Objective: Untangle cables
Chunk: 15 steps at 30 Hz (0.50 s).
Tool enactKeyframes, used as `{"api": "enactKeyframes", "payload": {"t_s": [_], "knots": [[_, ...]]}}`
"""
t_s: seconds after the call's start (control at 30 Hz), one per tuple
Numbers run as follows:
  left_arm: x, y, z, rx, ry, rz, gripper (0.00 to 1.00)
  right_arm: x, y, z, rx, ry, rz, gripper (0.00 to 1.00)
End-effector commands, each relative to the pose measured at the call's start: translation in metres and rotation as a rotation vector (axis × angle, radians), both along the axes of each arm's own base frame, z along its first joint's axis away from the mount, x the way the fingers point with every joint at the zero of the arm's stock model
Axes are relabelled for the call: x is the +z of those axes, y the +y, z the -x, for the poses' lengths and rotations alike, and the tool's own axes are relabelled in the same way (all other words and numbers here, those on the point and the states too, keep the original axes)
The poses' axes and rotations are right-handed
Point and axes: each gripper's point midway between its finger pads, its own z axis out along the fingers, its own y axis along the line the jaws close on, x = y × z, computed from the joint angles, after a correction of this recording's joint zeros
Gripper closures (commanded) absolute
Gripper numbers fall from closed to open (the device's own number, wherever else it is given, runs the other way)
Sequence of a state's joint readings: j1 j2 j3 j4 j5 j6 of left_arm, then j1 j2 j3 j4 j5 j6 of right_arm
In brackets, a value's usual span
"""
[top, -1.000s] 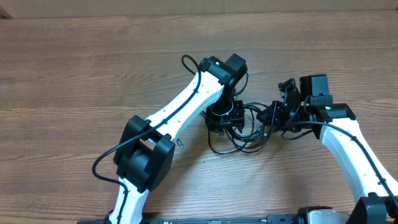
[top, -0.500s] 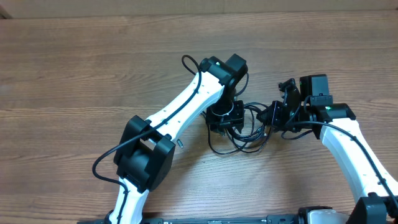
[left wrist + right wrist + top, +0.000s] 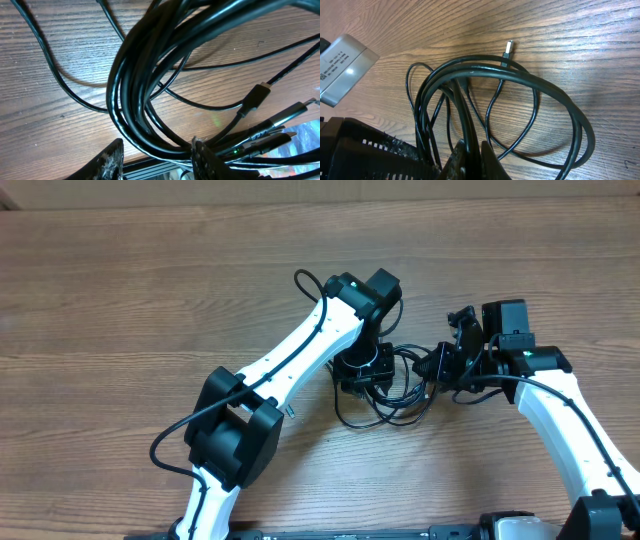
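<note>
**Cables (image 3: 385,395) bunched between both arms, right of centre on the tabletop (image 3: 120,300)**

Overhead: the tabletop's far edge runs along 12 o'clock, and broad open wood stretches from the tangle toward 9 and 12 o'clock. The two arms crowd the 3 to 8 o'clock side. There is one tangle, and the strands overlap too much to count. Its long axis lies 9 to 3 o'clock, with loose loops sagging toward 6. The left gripper (image 3: 156,157) has its fingers (image 3: 112,157) spread either side of the thick bundle; I cannot tell whether they touch it. The right gripper (image 3: 470,160) has its fingers pressed together, pinching strands at the loop's base. In the right wrist view, one silver-tipped plug (image 3: 508,47) points to 12 o'clock. In the left wrist view, several plug ends (image 3: 257,95) cluster at 3 to 4 o'clock.
</note>
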<state>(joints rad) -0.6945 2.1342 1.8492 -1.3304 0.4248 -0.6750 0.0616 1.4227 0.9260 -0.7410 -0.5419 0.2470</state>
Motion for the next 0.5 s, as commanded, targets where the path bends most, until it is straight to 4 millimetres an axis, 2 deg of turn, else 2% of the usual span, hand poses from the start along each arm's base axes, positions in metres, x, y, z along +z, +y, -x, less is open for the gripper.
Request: {"api": "enactKeyframes", "payload": {"t_s": [0.0,0.37,0.47], "knots": [[-0.004,0.003,0.0,0.015,-0.006,-0.034,0.57,0.008,0.001,-0.007,0.003,-0.027,-0.003,0.96],[-0.015,0.006,-0.001,0.045,-0.008,-0.063,0.59,0.008,0.001,-0.007,0.003,-0.027,-0.003,0.96],[-0.015,0.006,-0.001,0.045,-0.009,-0.064,0.68,0.008,0.001,-0.007,0.003,-0.027,-0.003,0.96]]}}
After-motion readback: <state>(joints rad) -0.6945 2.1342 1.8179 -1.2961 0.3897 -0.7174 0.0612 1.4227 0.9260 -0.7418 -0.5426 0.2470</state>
